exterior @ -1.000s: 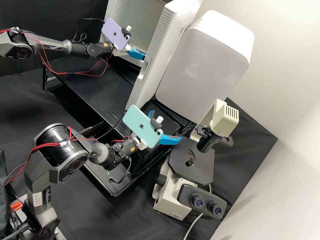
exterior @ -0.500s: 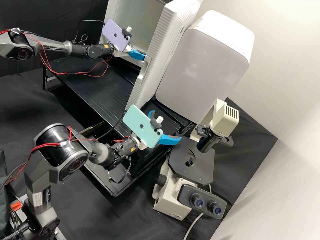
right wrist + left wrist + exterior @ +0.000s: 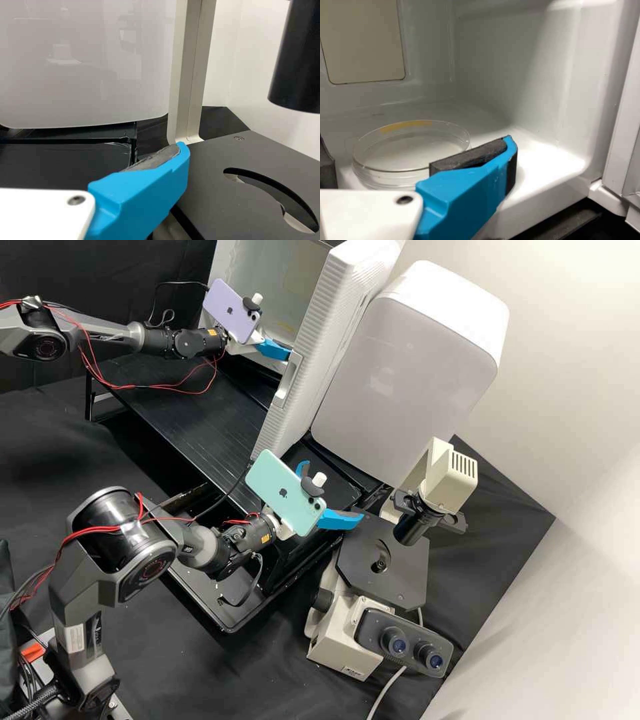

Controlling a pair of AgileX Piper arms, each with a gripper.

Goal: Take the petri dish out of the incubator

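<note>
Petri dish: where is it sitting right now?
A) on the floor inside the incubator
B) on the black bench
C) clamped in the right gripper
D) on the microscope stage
A: the left wrist view shows the petri dish lying flat on the white floor inside the incubator.

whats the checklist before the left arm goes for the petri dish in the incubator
1. Incubator door open: ok.
2. Petri dish in sight, flat on the chamber floor: ok.
3. Left pincer at the opening, open: ok.
4. Dish sits between its fingers: cannot tell; one blue finger overlaps the near rim.
5. Dish lid seated: cannot tell.
6. Right pincer clear of the door, by the microscope stage: ok.
</note>
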